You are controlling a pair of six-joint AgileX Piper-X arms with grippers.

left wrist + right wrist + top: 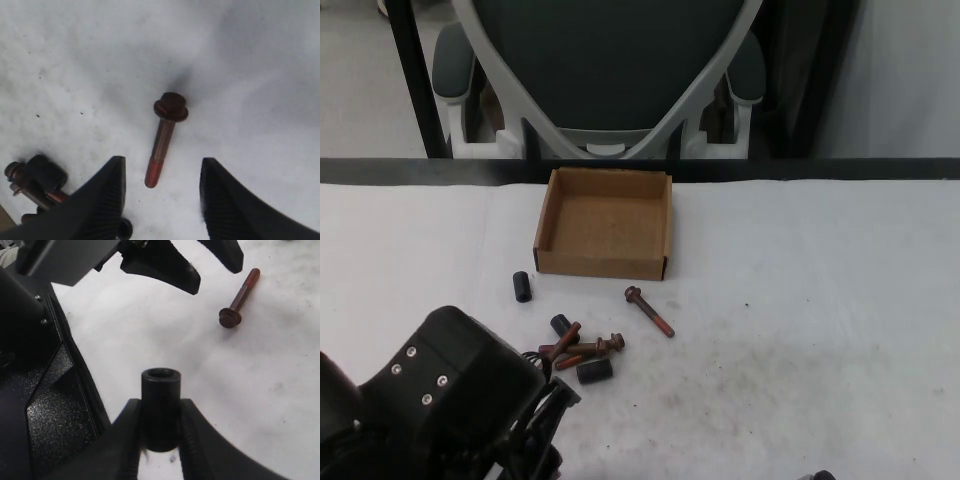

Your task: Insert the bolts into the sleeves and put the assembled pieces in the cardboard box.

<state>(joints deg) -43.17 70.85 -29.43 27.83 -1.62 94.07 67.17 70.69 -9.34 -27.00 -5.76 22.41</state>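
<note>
Left hand: fingers spread, holding nothing, over a lone bolt lying flat on the white desk.
Right hand: clamped on a black sleeve.
Cardboard box: upper centre of the high view.
Loose bolts and sleeves: heaped lower left of centre.

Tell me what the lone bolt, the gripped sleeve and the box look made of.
Lone bolt: probably steel, coppery-brown coating, dull sheen, redder tip. Gripped sleeve: matte black, smooth; rubber, plastic or coated metal, unclear. Box: brown cardboard, flat matte walls.
</note>
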